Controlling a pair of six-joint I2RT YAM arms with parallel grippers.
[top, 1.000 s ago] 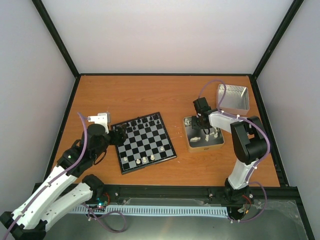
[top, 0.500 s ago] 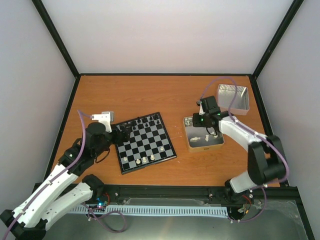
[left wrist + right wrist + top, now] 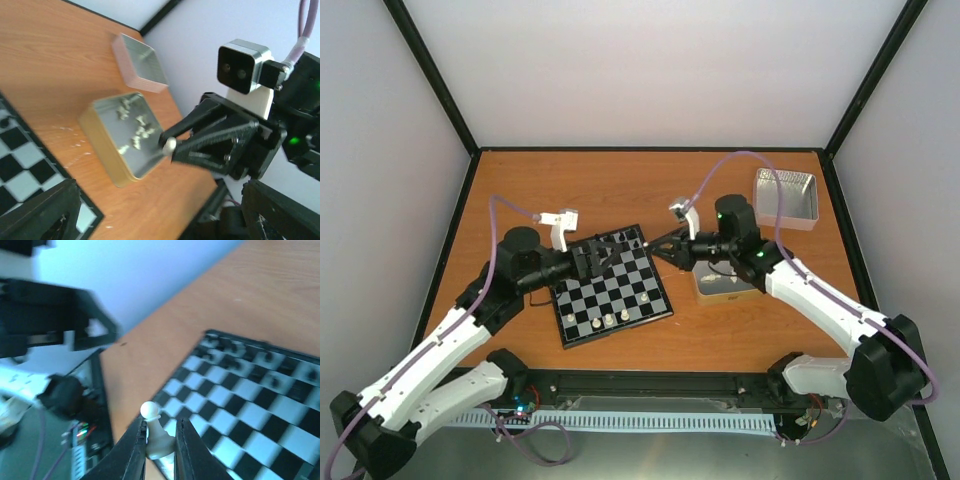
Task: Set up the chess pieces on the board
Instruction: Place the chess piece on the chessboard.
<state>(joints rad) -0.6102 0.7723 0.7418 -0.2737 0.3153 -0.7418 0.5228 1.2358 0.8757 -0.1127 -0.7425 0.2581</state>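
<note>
The table (image 3: 620, 190) is smooth orange-brown wood grain with a faint sheen, and the board (image 3: 611, 287) on it has glossy black and pale silvery squares inside a black rim. One tin (image 3: 100, 152) is metal with gold-toned walls and a dull silver floor, while the second tin (image 3: 139, 59) is brushed silver metal. The pawn (image 3: 153, 432) is smooth cream-white plastic, and the fingers (image 3: 131, 455) of the right gripper (image 3: 161, 427) are matt black plastic.

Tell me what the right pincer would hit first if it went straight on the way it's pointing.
Most likely the open left pincer, facing it above the chessboard; depth is unclear, so possibly the board first.
</note>
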